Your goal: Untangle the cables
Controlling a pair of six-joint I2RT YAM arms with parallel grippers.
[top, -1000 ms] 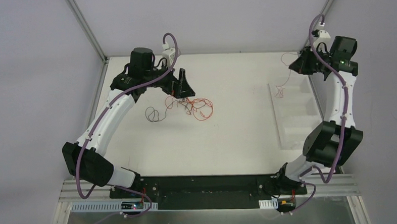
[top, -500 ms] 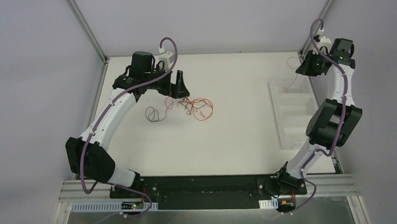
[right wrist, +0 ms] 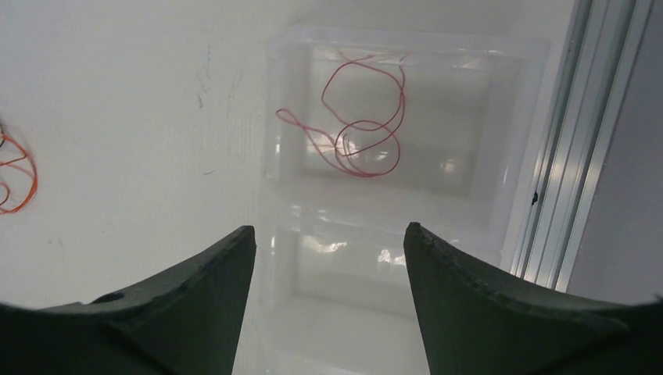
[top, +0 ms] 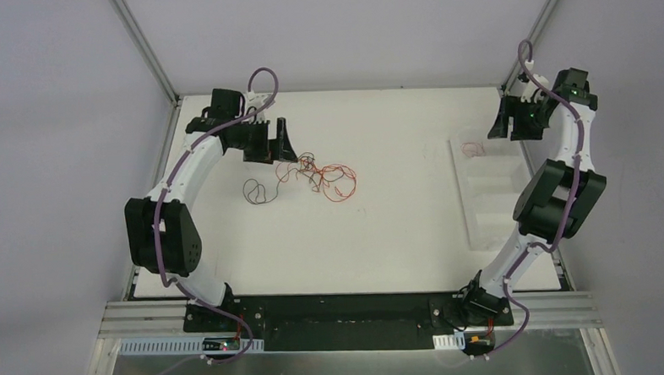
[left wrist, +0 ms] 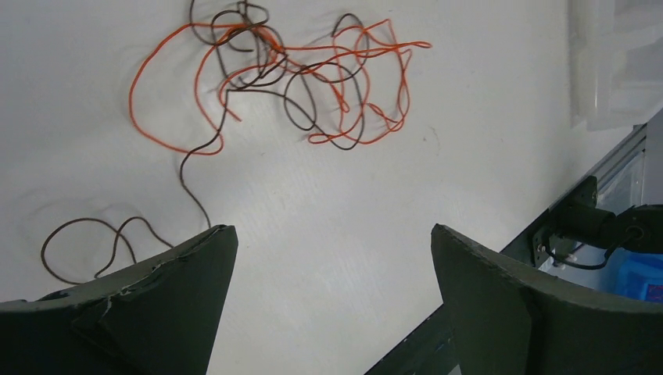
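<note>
Cables: thin curly orange and dark wires (left wrist: 313, 86) tangled, upper centre; one red wire (right wrist: 363, 144) in clear plastic tray (right wrist: 524, 117).
Handling: we judge them light and limp; pinch a free end.
Fingers: left gripper (left wrist: 328, 234) and right gripper (right wrist: 328, 230) spread, empty.

On your counter (top: 398, 235), the tangle of cables (top: 328, 177) lies left of centre, with a dark loop at its left end. At right, the tray (top: 492, 221) holds a single cable (top: 473, 149) in its far compartment.

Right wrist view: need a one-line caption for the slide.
Open right gripper poised over the clear tray, one red cable lying loose in its far compartment.
</note>
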